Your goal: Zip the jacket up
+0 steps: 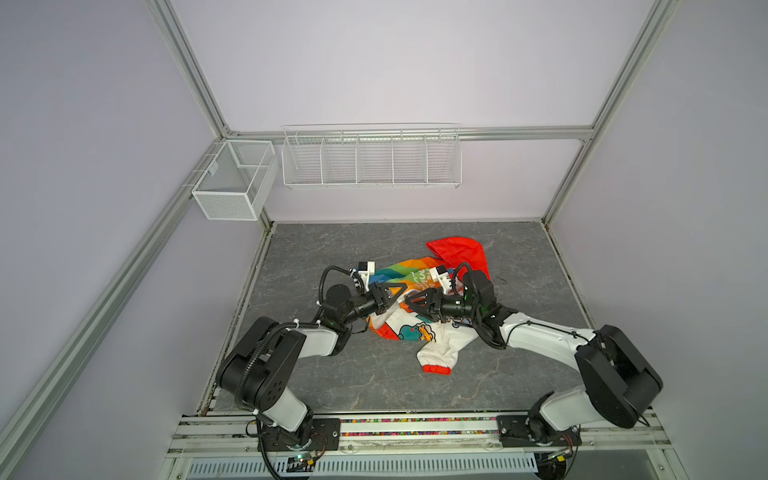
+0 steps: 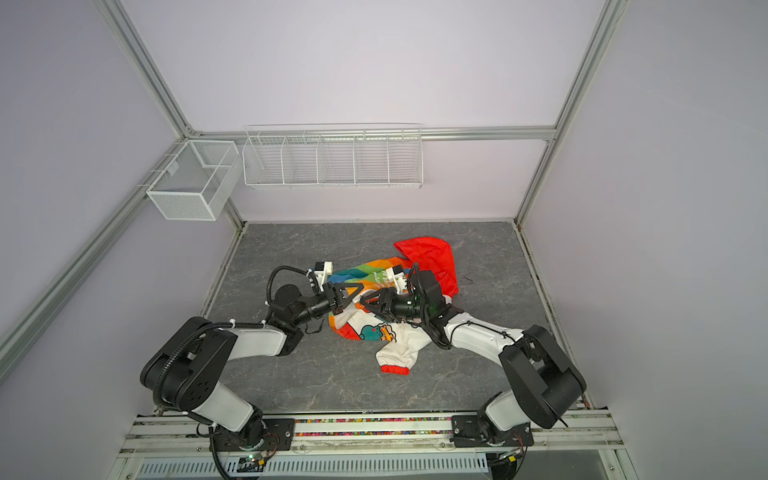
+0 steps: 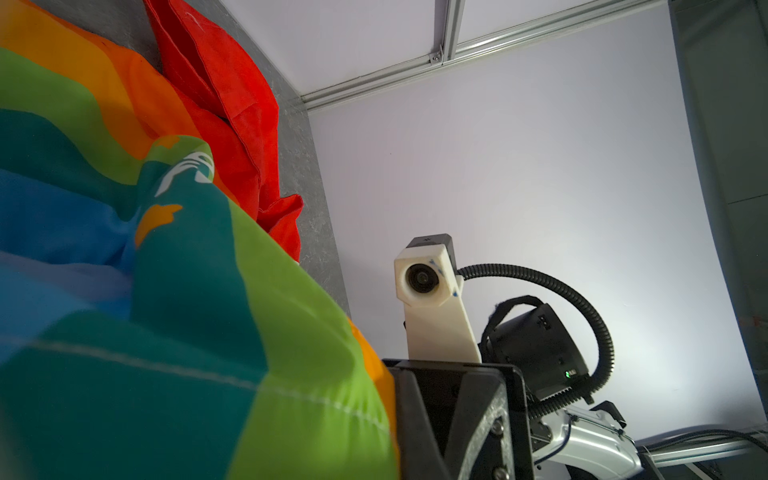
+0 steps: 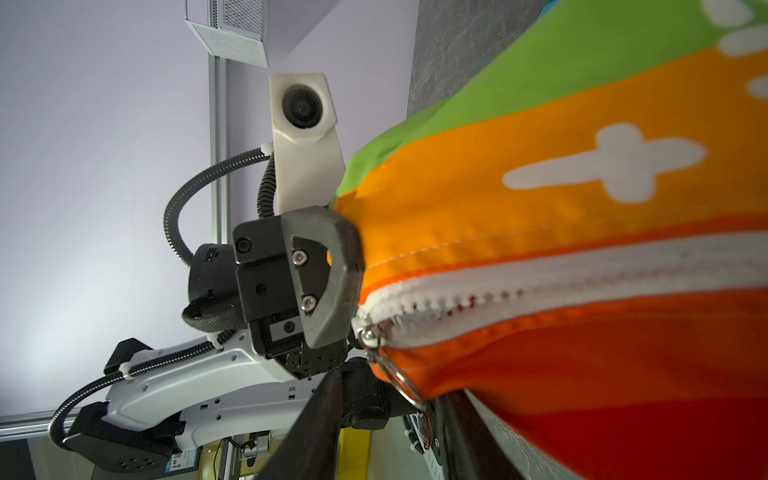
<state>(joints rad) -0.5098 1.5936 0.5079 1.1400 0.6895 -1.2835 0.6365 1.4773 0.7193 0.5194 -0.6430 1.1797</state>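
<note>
Finds the jacket (image 1: 399, 270) crumpled on the table (image 1: 332, 374), right under both claws where they meet tip to tip. Shows the left claw (image 4: 353, 282) clenched on the orange hem, touching the bottom end of the white zipper (image 4: 540, 286). Places the slider (image 4: 374, 332) just beside that claw, its ring pull (image 4: 401, 384) dangling between the parted fingers of the right claw (image 4: 390, 419), not yet pinched. Sets the zipper's long axis straight away from the left claw, back along the right claw toward its wrist. Makes the right claw nearer the pull; likely calls for pinching the ring and drawing it away from the left claw's anchor, along the teeth
</note>
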